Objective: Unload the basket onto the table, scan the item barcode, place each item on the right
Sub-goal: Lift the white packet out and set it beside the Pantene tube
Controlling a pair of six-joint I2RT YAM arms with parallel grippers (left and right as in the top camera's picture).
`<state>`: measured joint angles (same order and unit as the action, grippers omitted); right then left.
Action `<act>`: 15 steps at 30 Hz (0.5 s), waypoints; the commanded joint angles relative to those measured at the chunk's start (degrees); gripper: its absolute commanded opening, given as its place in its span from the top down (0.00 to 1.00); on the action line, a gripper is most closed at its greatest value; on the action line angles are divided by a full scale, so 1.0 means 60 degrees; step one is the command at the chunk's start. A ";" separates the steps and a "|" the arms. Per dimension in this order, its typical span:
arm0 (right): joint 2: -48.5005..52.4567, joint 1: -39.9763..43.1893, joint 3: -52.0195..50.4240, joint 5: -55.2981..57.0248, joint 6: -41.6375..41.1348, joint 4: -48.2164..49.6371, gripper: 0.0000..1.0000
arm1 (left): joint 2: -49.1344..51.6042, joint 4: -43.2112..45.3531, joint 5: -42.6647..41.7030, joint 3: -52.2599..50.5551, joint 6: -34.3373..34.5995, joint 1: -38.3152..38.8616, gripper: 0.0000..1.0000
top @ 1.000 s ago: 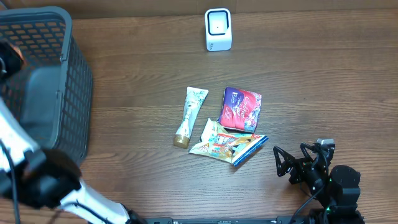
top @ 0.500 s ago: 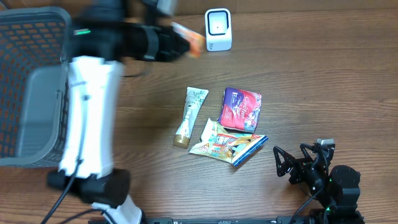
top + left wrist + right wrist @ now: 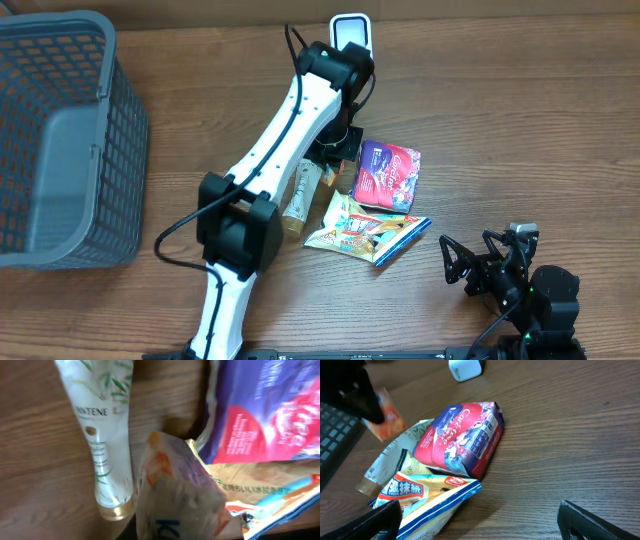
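Nearest us, the right gripper (image 3: 468, 256) stands wide open with nothing between its fingers, low at the front of the table (image 3: 520, 110) and well apart from the goods. Its arm is cut off by the lower edge of the overhead view.

Next comes a bag (image 3: 368, 230) of snacks lying flat. A purple and pink pack (image 3: 388, 172) touches its far side, and a white tube (image 3: 102, 435) lies just beside both on the left. From overhead the left arm crosses the tube and hides its far end.

The left gripper (image 3: 338, 150) hangs over these three, closed narrow on a small orange packet (image 3: 172, 485). In its own camera the packet is blurred and fills the lower middle, so we cannot read its print or find a barcode.

Beyond stands the white scanner (image 3: 350, 28), its lower half hidden behind the arm's wrist. The grey basket (image 3: 110, 150) sits at far left, cut off by the frame.

Brown wood grain fills every view. We count two arms, four goods, one scanner, one basket.
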<state>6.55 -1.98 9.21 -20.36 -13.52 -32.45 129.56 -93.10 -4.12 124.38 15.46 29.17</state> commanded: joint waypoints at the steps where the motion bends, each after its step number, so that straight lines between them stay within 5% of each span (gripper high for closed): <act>1: -0.0051 -0.0036 -0.0033 0.0069 0.0004 -0.0146 0.00 | 0.0517 -0.0277 -0.0605 0.0069 0.0113 0.0029 0.71; 4: -0.0051 -0.0036 -0.0033 0.0066 0.0004 -0.0146 0.00 | 0.0539 -0.0528 -0.1078 0.0084 -0.0488 0.0025 0.19; 5: -0.0051 -0.0036 -0.0033 0.0066 0.0004 -0.0146 0.00 | 0.0492 -0.0627 -0.1118 0.0138 -0.0550 0.0025 0.14; 13: -0.0051 -0.0036 -0.0033 0.0066 0.0004 -0.0146 0.00 | -0.1625 -0.0623 -0.2011 0.1406 -0.0594 -0.0557 0.09; 15: -0.0051 -0.0036 -0.0033 0.0066 0.0004 -0.0146 0.00 | -0.2787 -0.0619 -0.1996 0.1694 -0.0499 -0.0987 0.02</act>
<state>6.55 -1.96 9.21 -20.34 -13.50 -32.42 125.62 -96.60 -14.28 129.78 13.10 26.94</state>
